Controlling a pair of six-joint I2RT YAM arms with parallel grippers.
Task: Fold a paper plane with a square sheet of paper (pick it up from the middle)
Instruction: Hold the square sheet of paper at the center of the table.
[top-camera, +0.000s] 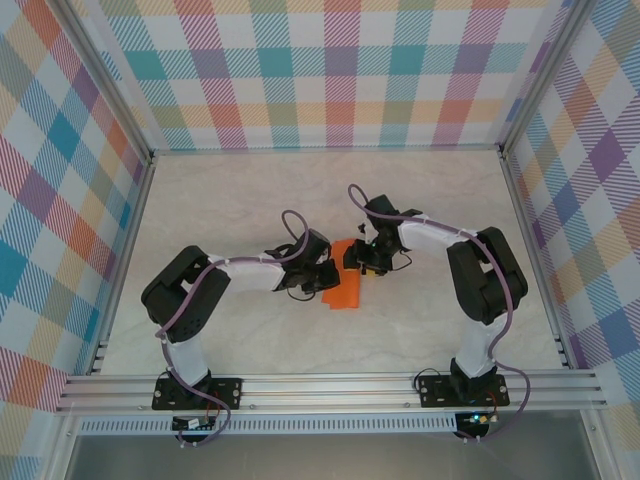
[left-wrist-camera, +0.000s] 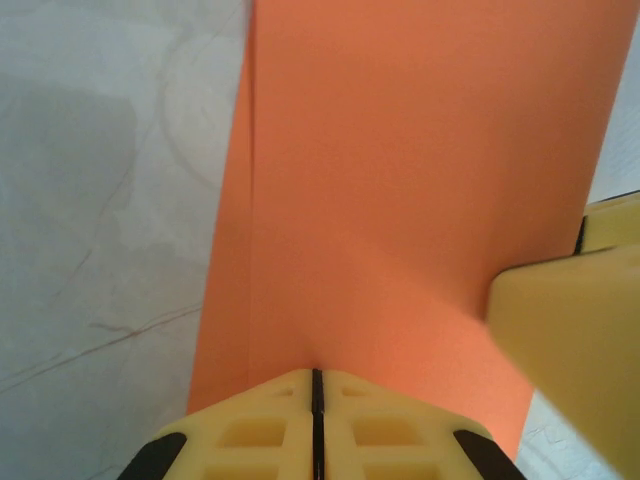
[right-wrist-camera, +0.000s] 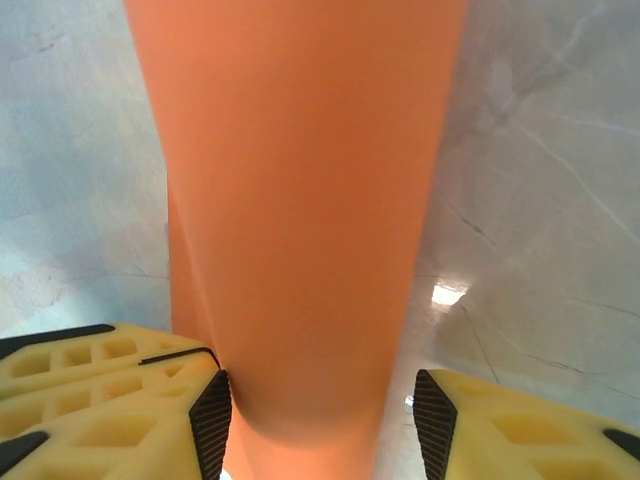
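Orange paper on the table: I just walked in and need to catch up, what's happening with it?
A robot is folding the paper in the middle of the table. The left gripper is shut on top of the paper. The right gripper stands open with the paper between its jaws, not clamped. One fold shows, but no plane yet.

Left arm (top-camera: 215, 275) is held bent at the elbow, with the forearm laid out toward the centre and the wrist kept low. Left gripper (left-wrist-camera: 315, 376): jaws are pressed together, and their tips rest on top of the orange sheet (left-wrist-camera: 400, 200). Right arm (top-camera: 480, 270) is folded at the elbow, with the forearm stretched inward and the wrist angled down. Right gripper (right-wrist-camera: 320, 405): jaws are parted, one pad set to each side of the sheet. The two grippers are found close together, facing each other.
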